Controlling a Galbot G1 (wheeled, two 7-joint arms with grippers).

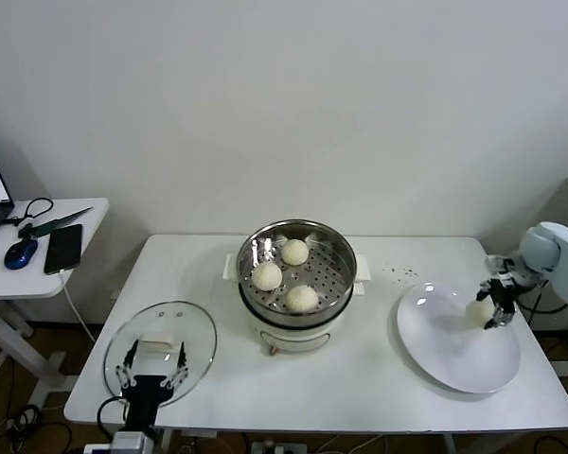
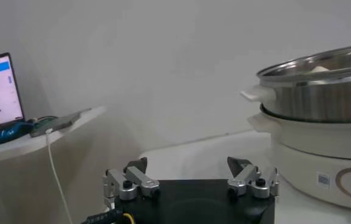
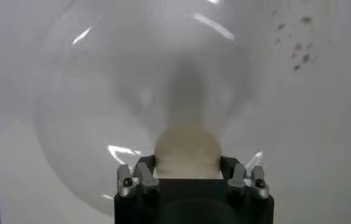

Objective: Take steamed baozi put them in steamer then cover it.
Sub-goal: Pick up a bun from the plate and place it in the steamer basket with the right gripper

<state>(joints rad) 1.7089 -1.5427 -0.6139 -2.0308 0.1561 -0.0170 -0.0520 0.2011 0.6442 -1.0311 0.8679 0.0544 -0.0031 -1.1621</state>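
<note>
- Head view: 3 steamed baozi (image 1: 294, 252) already sat on the perforated tray inside the steamer (image 1: 296, 326), mid-table. So roughly 3 of 4 loaded, judging by what's visible.
- 4th bun (image 1: 478, 312) was at the white plate (image 1: 454, 364), at the plate's edge nearest the robot's right arm, well apart from the steamer.
- Right gripper (image 1: 493, 309) was down over that last bun. Right wrist view: bun (image 3: 187, 152) sat between the fingers (image 3: 142, 173), one either side, touching it. Jaws looked narrowed round it, but couldn't tell whether it was a firm clamp yet, or whether the bun was resting on the plate (image 3: 72, 109) or lifted.
- Cover (image 1: 170, 326) lay flat on the table (image 1: 379, 378) at the front-left corner, handle up, apart from the steamer. Not on yet.
- Left gripper (image 1: 151, 374) hung over the cover's near edge, fingers spread wide, holding nothing. Left wrist view: both fingers (image 2: 130, 182) apart w/ empty gap, steamer (image 2: 322, 91) off to one side.
- Left to do, by my read: get bun 4 clear of the plate, carry it across to the tray, drop it in, then get the cover onto the steamer.
</note>
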